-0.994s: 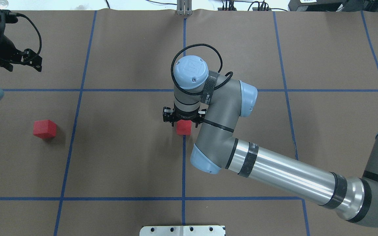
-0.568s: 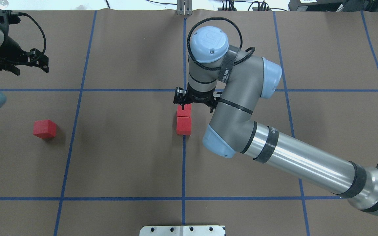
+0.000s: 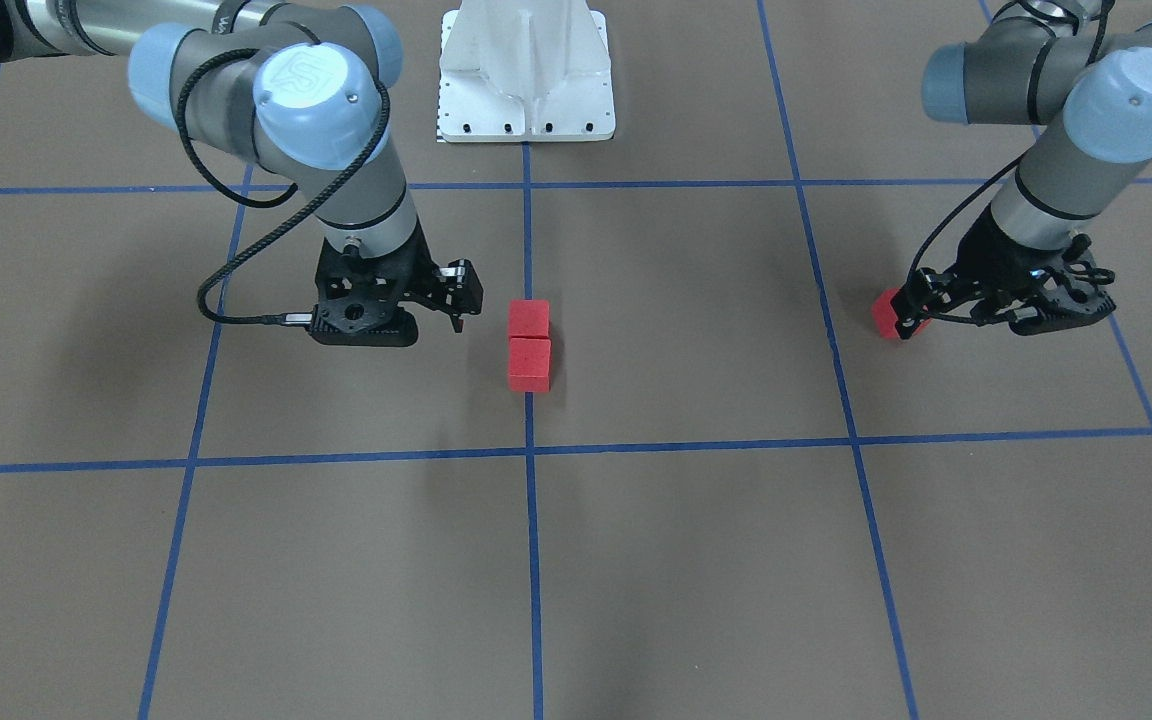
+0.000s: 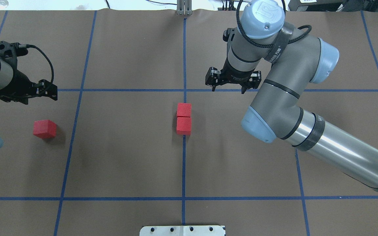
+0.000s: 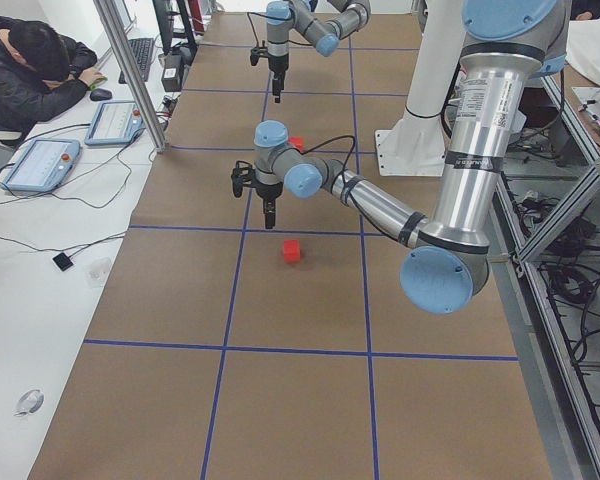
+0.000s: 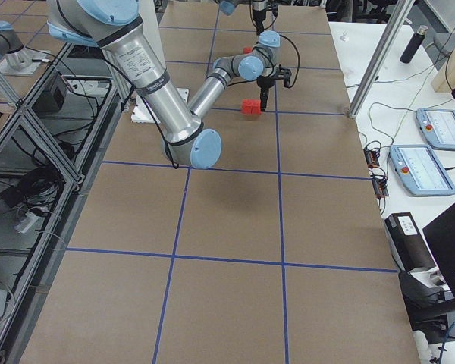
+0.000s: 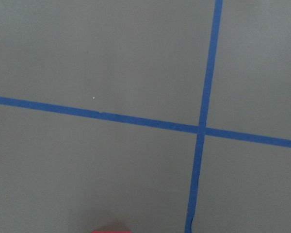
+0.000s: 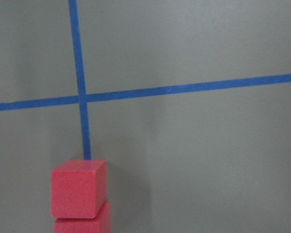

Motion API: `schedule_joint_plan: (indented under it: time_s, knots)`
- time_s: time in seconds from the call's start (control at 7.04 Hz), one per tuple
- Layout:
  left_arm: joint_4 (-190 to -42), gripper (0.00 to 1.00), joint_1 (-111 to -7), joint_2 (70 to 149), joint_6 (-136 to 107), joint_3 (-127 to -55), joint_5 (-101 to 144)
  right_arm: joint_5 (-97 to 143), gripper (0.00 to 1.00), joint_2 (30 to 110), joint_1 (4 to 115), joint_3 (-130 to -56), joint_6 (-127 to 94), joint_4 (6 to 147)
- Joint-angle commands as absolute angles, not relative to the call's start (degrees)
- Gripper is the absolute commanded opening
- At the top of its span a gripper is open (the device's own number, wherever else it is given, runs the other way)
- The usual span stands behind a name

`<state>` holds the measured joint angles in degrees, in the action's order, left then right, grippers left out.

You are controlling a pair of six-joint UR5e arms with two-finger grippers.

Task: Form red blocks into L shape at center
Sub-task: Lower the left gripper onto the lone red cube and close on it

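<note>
Since a moment before, the right gripper (image 4: 228, 89) had pulled away from the two small matte red cubes (image 4: 184, 125), and the left gripper (image 4: 49, 91) had come nearer the third red cube (image 4: 44, 128). The right gripper's jaws stood wide apart with nothing in them. It hung over the blue tape line running across (image 4: 136, 90), off to the right of the pair.

The two cubes sat at the center (image 4: 162, 121) of the brown paper floor (image 4: 126, 157). They touched each other, one behind the other along the middle blue tape line (image 4: 183, 164) (a straight row, not a corner shape). The third red cube lay well apart on the robot's left, alone in the next grid square.

The left gripper hung near that cube but not over it. Its jaws looked spread and held nothing. From the front camera it hid part of the cube. A black cable (image 4: 49, 61) looped off its wrist.

The big grey right arm (image 4: 340, 150) reached across the right half of the floor, clear of all the cubes. A white metal plate (image 4: 182, 230) sat at the near edge. A person (image 5: 25, 70) in a dark jacket leaned over a side desk.
</note>
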<state>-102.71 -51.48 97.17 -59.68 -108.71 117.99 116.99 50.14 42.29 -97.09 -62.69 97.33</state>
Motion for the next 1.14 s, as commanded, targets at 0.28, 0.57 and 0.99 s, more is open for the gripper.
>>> schedule_joint_plan:
  time_s: [0.28, 0.57, 0.99]
  knots:
    - [-109.8, 1.00, -43.4, 91.1, -61.2, -108.8, 109.3, 116.6, 0.99, 51.2, 42.7, -96.9, -61.6, 97.1]
    - [-109.6, 1.00, -43.2, 91.1, -58.9, -108.2, 109.2, 116.6, 0.99, 51.4, 42.6, -96.9, -61.6, 97.0]
    - [-109.5, 1.00, -43.3, 90.9, -56.6, -106.7, 109.2, 116.5, 0.99, 51.4, 42.3, -96.5, -61.7, 96.9]
